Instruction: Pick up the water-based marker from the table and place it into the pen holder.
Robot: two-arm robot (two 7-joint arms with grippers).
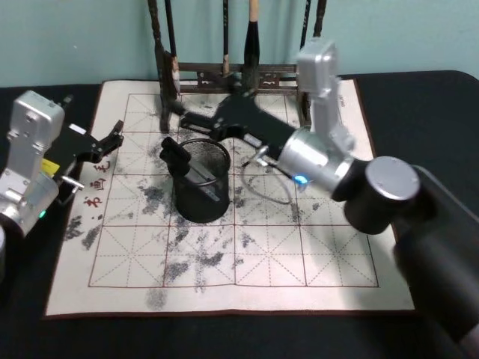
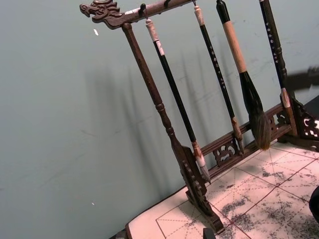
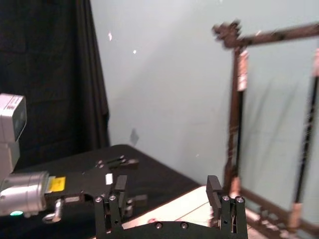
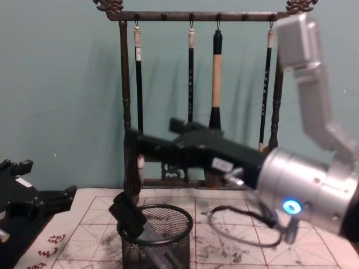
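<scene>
The right gripper (image 1: 174, 134) is hovering well above the rim of the pen holder (image 1: 202, 196), at about twelve o'clock of its opening in the head view, with its arm reaching in from four o'clock. Its fingers (image 3: 215, 186) are standing spread apart in the right wrist view, with nothing between them, so the gripper is released. In the chest view the marker's black end (image 4: 128, 216) is resting at the holder's rim (image 4: 188, 217) on the near-left side.

The water-based marker (image 1: 202, 179) is lying inside the pen holder, a grey stick leaning diagonally from ten o'clock at the top towards four o'clock at the bottom of the mesh cup. It is sitting well below the gripper and apart from the fingers.

The pen holder is standing upright on the ink-stained calligraphy mat (image 1: 299, 262), near its middle, at six o'clock of the wooden brush rack (image 4: 126, 101) with its hanging brushes (image 4: 216, 84).

The left gripper (image 1: 112, 138) is resting off at nine o'clock, over the mat's left edge, well apart from the holder; its fingers are parted and empty.
</scene>
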